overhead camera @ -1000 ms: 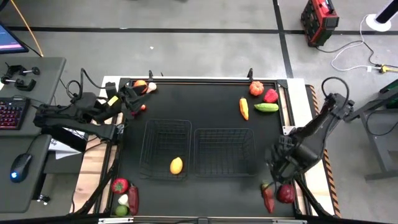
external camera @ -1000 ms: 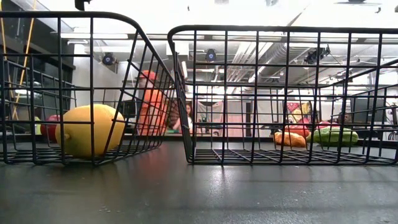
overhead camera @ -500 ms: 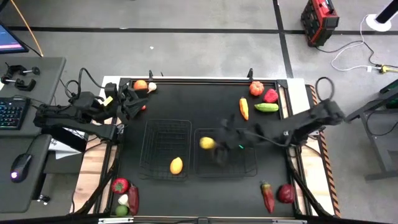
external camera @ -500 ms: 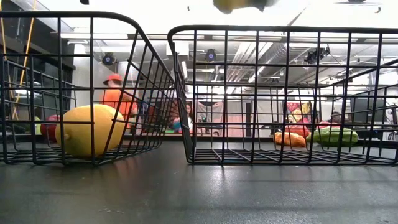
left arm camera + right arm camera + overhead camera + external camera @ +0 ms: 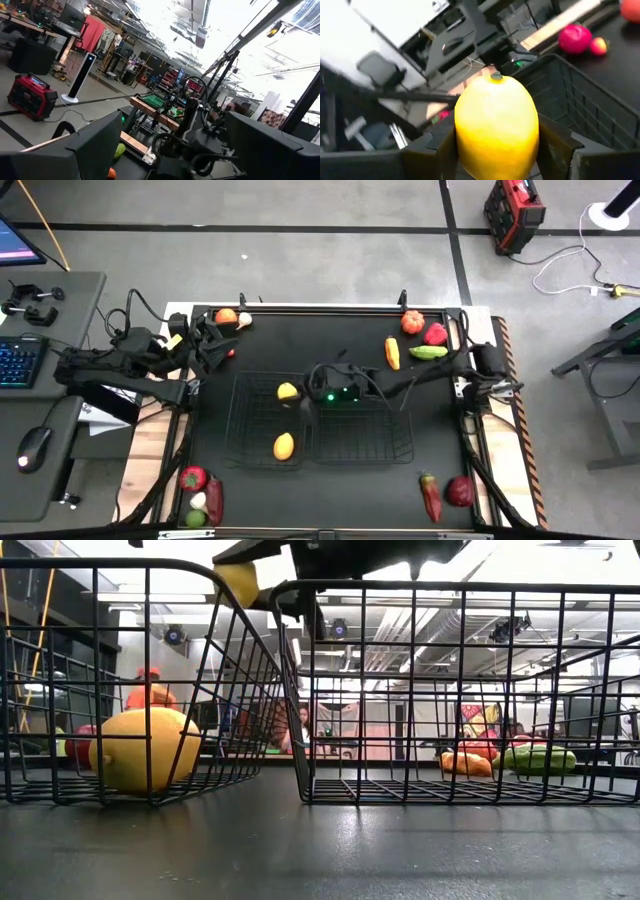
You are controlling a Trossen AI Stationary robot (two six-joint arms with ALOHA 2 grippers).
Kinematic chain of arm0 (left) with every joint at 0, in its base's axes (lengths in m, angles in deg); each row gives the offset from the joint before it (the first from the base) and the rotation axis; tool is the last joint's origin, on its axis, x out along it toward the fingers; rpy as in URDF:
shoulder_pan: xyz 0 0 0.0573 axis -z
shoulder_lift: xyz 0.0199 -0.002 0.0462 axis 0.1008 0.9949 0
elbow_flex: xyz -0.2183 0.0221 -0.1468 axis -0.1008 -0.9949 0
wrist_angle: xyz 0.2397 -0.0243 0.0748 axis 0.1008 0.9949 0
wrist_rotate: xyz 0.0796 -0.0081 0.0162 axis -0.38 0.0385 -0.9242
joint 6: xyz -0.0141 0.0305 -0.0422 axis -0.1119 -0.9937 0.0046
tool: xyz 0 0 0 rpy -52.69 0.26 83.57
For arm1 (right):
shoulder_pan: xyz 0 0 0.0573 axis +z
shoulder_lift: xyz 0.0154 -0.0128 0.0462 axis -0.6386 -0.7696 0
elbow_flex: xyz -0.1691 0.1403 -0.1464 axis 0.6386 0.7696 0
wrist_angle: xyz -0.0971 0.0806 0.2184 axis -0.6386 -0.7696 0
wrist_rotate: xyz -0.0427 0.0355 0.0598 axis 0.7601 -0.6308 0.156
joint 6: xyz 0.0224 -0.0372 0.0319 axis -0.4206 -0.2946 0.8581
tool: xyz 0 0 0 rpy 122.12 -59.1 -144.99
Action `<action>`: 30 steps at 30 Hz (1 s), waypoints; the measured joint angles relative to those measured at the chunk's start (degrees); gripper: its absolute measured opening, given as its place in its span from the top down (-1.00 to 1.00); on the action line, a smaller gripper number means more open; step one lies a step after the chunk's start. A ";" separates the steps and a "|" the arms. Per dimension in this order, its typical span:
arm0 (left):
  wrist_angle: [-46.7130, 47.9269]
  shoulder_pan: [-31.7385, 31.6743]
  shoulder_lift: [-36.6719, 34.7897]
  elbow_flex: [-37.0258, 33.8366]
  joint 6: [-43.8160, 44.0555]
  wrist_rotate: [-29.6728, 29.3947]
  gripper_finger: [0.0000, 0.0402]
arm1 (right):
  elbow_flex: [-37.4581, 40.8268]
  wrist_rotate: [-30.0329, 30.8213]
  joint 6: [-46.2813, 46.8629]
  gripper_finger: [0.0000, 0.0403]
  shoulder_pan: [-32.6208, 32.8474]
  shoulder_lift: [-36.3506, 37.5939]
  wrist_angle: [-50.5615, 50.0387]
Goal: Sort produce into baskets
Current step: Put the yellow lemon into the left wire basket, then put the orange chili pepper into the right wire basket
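Note:
A yellow lemon (image 5: pixel 288 391) hangs above the right part of the left wire basket (image 5: pixel 250 385), with my right gripper (image 5: pixel 296 392) shut on it. The low view shows this lemon (image 5: pixel 238 582) just above the basket's rim. A second lemon (image 5: pixel 284 446) lies on the left basket's floor. The right basket (image 5: pixel 375 450) holds nothing. My left gripper (image 5: pixel 180 150) waits open and raised at the table's far left (image 5: pixel 215 343), with nothing between its fingers. My right gripper pinches the lemon's two long sides (image 5: pixel 465 140) between its two fingers (image 5: pixel 555 145). The fingers come nearly level from the table's right, slanting a little down. The lemon's nub end (image 5: pixel 496 76) points away from the gripper. The lemon is lifted clear above the left basket.
Far right lie an orange pumpkin (image 5: pixel 412 322), a red pepper (image 5: pixel 435 333), an orange piece (image 5: pixel 392 354) and a green cucumber (image 5: pixel 428 352). Near right lie a red pepper (image 5: pixel 431 497) and a red apple (image 5: pixel 460 490). More produce lies near left (image 5: pixel 193 477) and far left (image 5: pixel 226 316).
My right gripper has swept from the table's near right corner toward the left edge, tipping from downward to nearly level. It has carried the lemon across the right basket to above the left basket.

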 joint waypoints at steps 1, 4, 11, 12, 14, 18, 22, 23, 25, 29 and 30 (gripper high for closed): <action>-0.02 0.00 0.00 0.00 0.00 0.00 -0.71 | 0.00 -0.13 1.69 0.04 -0.37 0.00 -0.27; -0.04 0.00 0.00 0.00 -0.02 -0.06 -0.71 | 0.00 -0.17 2.74 0.04 -1.27 0.00 -0.42; 0.17 0.00 0.00 0.00 -0.13 -1.50 -0.71 | 0.00 -6.81 6.54 -0.08 -3.43 0.00 -0.02; 0.20 0.00 0.00 0.00 -0.26 -2.29 -0.71 | 0.00 -8.16 7.95 -0.15 -3.57 0.00 -0.21; 0.15 0.00 0.10 0.00 -0.70 -3.60 -0.71 | 0.00 -14.60 7.68 -0.30 -4.29 0.00 -0.28; 0.18 0.00 0.11 0.00 -0.98 -5.31 -0.71 | 0.02 -19.11 5.59 -0.60 -4.83 0.00 2.43; 0.16 0.00 0.11 0.00 0.05 -7.15 -0.71 | 0.02 -20.35 3.13 -0.79 -5.65 0.00 3.80; 0.16 0.00 0.11 0.00 0.35 -7.45 -0.71 | 0.02 -20.29 4.33 -0.81 -5.75 0.00 3.66; 0.13 -0.02 0.11 0.00 0.48 -7.56 -0.71 | 0.02 -19.91 7.30 -0.83 -6.00 0.00 3.39; -0.98 0.00 1.41 0.02 1.54 -8.03 -0.71 | 0.11 -24.01 5.50 -0.83 -7.52 1.03 3.47; -1.59 -0.02 2.13 0.02 1.92 -8.20 -0.71 | 0.11 -25.75 4.02 -0.83 -8.28 1.97 3.37</action>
